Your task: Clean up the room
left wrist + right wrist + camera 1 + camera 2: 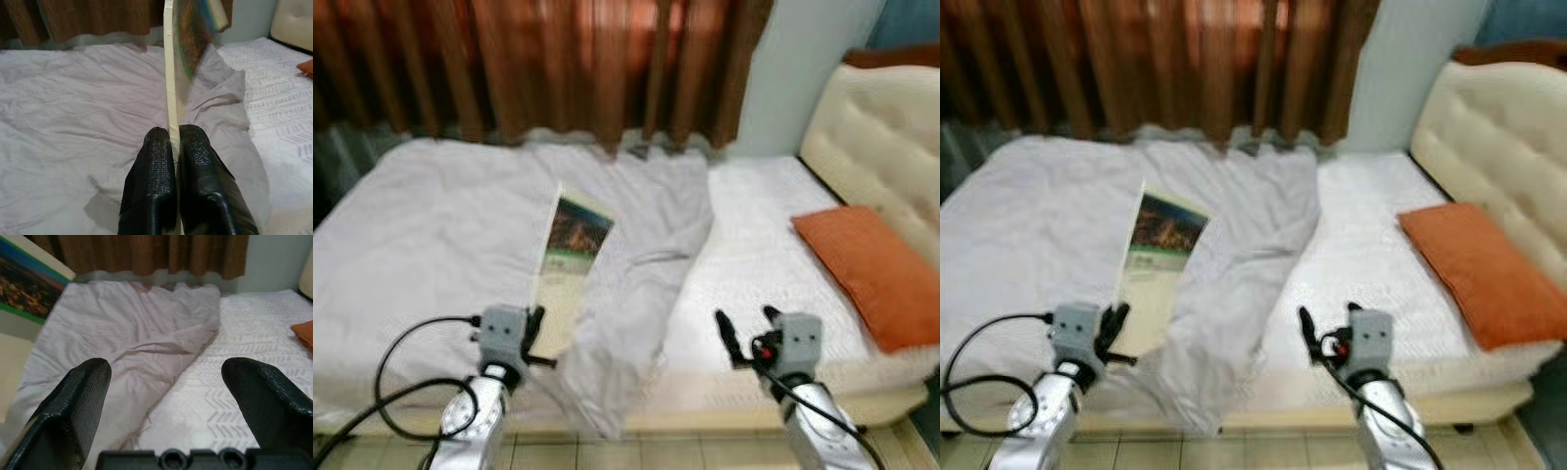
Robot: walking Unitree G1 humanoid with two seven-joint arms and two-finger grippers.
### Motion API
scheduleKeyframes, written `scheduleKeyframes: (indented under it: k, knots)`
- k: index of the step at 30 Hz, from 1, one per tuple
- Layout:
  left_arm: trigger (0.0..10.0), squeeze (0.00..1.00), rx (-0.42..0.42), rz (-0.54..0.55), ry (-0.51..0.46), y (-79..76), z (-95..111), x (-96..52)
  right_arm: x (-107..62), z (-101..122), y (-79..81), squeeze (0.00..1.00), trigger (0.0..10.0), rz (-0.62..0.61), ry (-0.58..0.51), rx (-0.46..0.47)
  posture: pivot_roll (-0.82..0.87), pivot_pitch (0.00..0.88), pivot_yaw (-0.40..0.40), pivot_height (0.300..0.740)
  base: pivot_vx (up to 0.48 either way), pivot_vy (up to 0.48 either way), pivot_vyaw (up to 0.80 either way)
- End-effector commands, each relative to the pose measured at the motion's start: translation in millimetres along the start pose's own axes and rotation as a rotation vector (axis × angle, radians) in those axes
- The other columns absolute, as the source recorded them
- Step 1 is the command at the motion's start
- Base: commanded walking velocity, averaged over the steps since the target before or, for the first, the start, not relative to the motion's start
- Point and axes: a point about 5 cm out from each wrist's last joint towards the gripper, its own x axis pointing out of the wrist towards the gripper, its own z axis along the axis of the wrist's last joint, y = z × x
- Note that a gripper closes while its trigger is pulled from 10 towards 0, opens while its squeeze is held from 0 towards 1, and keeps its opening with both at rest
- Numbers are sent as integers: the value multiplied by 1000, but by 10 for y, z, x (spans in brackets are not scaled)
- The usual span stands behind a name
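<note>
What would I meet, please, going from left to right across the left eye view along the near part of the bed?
Left gripper shut on the booklet → rumpled grey blanket → right gripper, open → orange pillow.

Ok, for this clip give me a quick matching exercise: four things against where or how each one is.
Things:
1. book
2. orange pillow
3. right gripper
4. grey sheet

States:
A. open, holding nothing
B. pinched at its edge by the left gripper
C. beside the padded headboard
D. rumpled over the bed's left part

Pairs: 1-B, 2-C, 3-A, 4-D
</note>
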Motion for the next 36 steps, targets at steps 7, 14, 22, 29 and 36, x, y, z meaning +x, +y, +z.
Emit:
scheduleKeyframes:
  k: [7,14,22,29,36]
  knots:
    - [10000,0,21,-19,-64,-23,158,114,-24,7,-80,0,10000,-24,6,-20,-12,0,-33,740,293,-377,0]
    - [10000,0,27,-27,-60,-33,156,140,-61,-20,-63,0,10000,-17,20,-19,-19,0,-30,740,309,-364,0]
    - [10000,0,27,-43,-57,-70,140,156,-80,-23,-82,0,10000,-19,25,-22,-28,0,-28,740,310,-364,0]
    - [10000,0,29,-45,-53,-66,127,155,-86,-35,-74,0,10000,-15,31,-24,-29,0,-25,740,311,-364,0]
    - [10000,0,34,-47,-51,-56,124,165,-99,-54,-65,0,10000,-10,38,-25,-30,0,-22,740,309,-364,0]
